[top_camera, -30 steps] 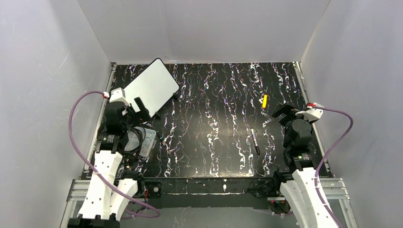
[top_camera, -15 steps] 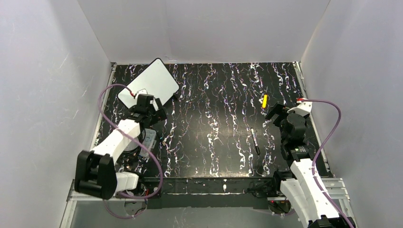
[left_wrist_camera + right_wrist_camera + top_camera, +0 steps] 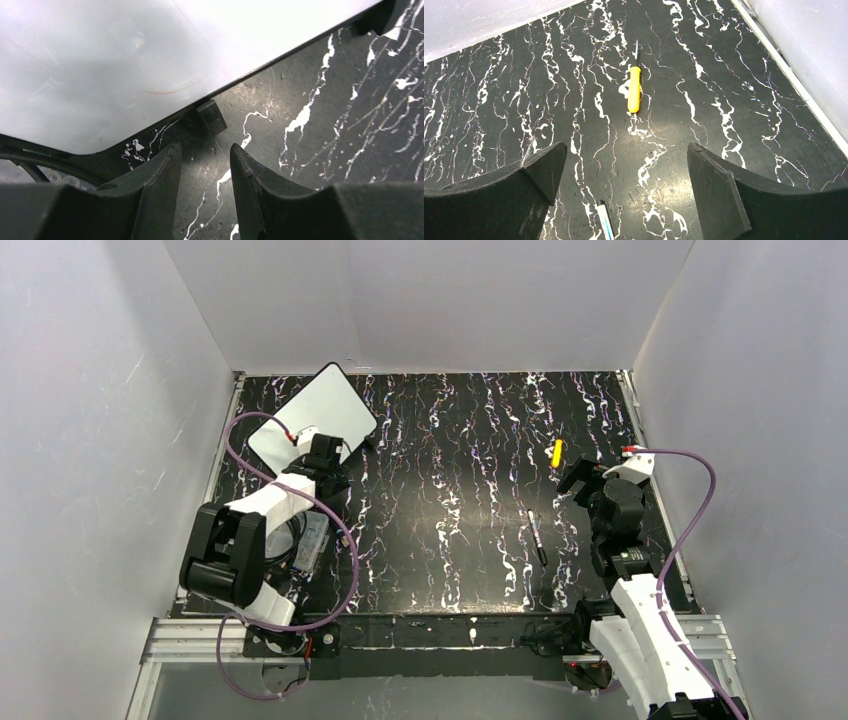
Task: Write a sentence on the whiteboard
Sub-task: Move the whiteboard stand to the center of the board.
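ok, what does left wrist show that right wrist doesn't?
Only left wrist: one edge of the whiteboard with a black clip foot at its rim, and the left gripper just short of that rim, jaws narrowly apart with nothing between them.
Only right wrist: a yellow-handled tool lying ahead, one end of a pen at the bottom edge, and the right gripper wide open, empty.
Both: the black, white-veined table.

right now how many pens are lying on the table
1. A yellow-handled tool lies right of centre, toward the far side; a thin dark pen lies nearer, below it. The clutter near the whiteboard could hide more.
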You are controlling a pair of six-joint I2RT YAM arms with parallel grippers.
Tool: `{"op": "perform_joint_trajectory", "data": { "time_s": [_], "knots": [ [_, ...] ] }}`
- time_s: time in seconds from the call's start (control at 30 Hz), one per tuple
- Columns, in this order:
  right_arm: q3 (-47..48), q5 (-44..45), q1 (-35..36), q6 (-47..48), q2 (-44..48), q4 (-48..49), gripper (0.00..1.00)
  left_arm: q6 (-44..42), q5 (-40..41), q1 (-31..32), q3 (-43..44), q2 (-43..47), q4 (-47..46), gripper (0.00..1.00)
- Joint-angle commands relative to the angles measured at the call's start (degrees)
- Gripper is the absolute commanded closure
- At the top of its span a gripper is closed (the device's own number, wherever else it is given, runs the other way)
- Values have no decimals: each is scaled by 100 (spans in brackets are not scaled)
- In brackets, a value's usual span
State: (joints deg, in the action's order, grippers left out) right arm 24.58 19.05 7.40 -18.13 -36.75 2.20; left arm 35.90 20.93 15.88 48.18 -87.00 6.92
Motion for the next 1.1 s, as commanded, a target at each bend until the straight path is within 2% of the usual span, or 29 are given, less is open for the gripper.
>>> {"op": "perform_joint_trajectory", "data": {
  "time_s": [0.0, 0.3, 0.57, 0.83, 0.9, 1.07],
  "knots": [
    [245, -30, -2, 55, 45, 140, 1, -25, 571, 18, 216, -230, -174, 61],
    [247, -82, -2, 77, 56, 151, 1, -277, 611, 20, 478, -709, -294, 63],
    [258, -100, -2, 98, 32, 153, 1, -290, 945, -18, 520, -848, -151, 73],
    [240, -111, -2, 107, 19, 149, 1, -500, 851, -52, 296, -762, -321, 97],
    [236, -108, -2, 108, 18, 147, 1, -535, 832, -52, 171, -683, -374, 100],
    [215, -114, -2, 110, 11, 144, 1, -461, 578, -11, -208, -381, -442, 100]
  ]
}}
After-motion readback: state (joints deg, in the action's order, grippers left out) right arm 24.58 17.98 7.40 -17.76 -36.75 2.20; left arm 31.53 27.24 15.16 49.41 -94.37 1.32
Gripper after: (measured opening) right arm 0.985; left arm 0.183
